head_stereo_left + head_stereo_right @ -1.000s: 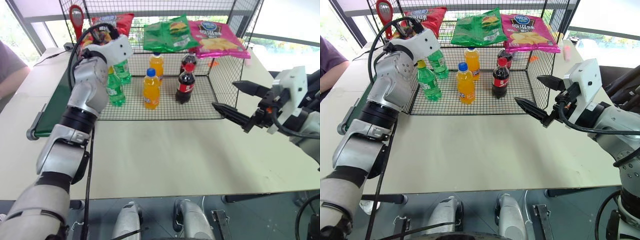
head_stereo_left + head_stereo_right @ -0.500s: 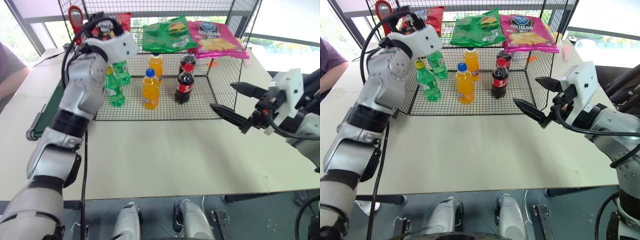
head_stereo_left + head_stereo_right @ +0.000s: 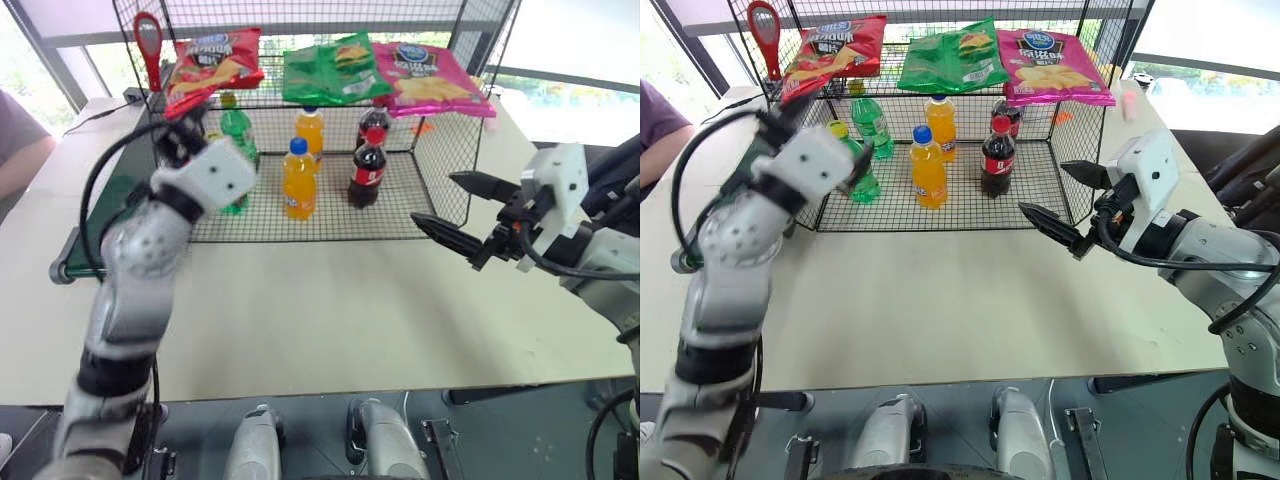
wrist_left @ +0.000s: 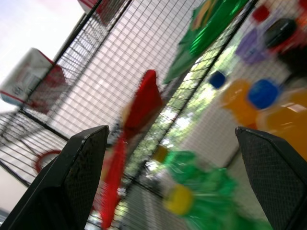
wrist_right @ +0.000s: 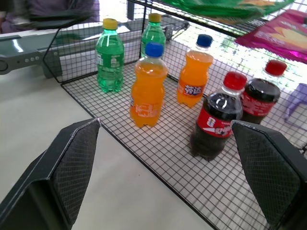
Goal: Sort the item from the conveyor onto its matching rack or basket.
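Note:
The red chip bag [image 3: 212, 58] lies on the left end of the black wire rack's [image 3: 445, 150] upper shelf, its lower edge drooping over the front rim. My left gripper [image 3: 180, 135] hangs open and empty just in front of and below the bag. In the left wrist view the bag [image 4: 143, 103] shows edge-on between the wide-apart fingers. The dark green conveyor [image 3: 105, 215] runs along the rack's left side, behind my left arm. My right gripper [image 3: 452, 207] is open and empty, at the rack's right front corner.
A green chip bag [image 3: 335, 72] and a pink chip bag [image 3: 432, 82] lie on the same shelf. Green bottles [image 3: 238, 128], orange bottles [image 3: 298, 182] and cola bottles [image 3: 366, 170] stand on the rack's floor. A person's arm [image 3: 20, 145] rests at the far left.
My left gripper opened and let go of the red bag, which stays on the shelf. The left arm drew back from the shelf. The right arm kept still.

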You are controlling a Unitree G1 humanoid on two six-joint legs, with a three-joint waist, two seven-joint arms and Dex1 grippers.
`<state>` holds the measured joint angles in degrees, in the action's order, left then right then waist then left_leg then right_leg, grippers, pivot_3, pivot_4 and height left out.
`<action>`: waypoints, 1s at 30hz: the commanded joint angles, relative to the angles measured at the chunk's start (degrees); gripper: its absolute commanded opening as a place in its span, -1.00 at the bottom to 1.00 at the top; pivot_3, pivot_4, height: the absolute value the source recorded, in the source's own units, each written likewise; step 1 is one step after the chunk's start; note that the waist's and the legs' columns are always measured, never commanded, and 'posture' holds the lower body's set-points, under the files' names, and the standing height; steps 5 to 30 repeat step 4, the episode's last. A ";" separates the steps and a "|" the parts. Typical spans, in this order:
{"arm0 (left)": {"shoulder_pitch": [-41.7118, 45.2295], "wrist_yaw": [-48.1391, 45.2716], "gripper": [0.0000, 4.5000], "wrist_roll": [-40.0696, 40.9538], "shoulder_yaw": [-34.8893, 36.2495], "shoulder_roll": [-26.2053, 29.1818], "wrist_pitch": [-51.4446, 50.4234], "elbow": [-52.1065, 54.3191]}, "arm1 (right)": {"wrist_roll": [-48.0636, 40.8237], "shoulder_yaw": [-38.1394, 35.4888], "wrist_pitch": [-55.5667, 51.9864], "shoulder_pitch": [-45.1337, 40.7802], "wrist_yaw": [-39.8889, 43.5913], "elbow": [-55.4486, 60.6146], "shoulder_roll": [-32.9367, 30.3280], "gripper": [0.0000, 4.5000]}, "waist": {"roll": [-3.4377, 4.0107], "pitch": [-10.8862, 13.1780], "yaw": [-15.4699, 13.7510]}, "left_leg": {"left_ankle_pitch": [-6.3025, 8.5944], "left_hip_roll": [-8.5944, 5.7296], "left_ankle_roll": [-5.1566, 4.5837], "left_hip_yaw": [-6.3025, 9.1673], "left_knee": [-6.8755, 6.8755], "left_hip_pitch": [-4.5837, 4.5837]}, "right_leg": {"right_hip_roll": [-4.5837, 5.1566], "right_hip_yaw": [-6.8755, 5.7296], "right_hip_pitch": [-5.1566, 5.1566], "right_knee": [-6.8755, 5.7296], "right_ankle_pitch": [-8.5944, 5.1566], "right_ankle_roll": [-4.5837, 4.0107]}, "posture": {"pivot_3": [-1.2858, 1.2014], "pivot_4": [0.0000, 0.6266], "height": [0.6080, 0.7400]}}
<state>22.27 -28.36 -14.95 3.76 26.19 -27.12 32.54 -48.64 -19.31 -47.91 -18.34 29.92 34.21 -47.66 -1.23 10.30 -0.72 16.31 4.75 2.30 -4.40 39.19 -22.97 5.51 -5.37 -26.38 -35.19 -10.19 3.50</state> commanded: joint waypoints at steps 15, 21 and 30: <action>-6.31 -1.17 0.97 13.09 14.01 -5.21 -18.36 7.79 | 0.36 1.10 2.18 -0.63 1.27 -0.94 1.30 1.00 | -0.02 0.01 -0.01 | 0.00 -0.01 0.01 0.11 0.00 0.53 | -0.06 0.02 0.52 0.01 -0.23 -0.08 | 0.03 -0.52 1.00; -6.31 -1.17 0.97 13.09 14.01 -5.21 -18.36 7.79 | 0.36 1.10 2.18 -0.63 1.27 -0.94 1.30 1.00 | -0.02 0.01 -0.01 | 0.00 -0.01 0.01 0.11 0.00 0.53 | -0.06 0.02 0.52 0.01 -0.23 -0.08 | 0.03 -0.52 1.00; -6.31 -1.17 0.97 13.09 14.01 -5.21 -18.36 7.79 | 0.36 1.10 2.18 -0.63 1.27 -0.94 1.30 1.00 | -0.02 0.01 -0.01 | 0.00 -0.01 0.01 0.11 0.00 0.53 | -0.06 0.02 0.52 0.01 -0.23 -0.08 | 0.03 -0.52 1.00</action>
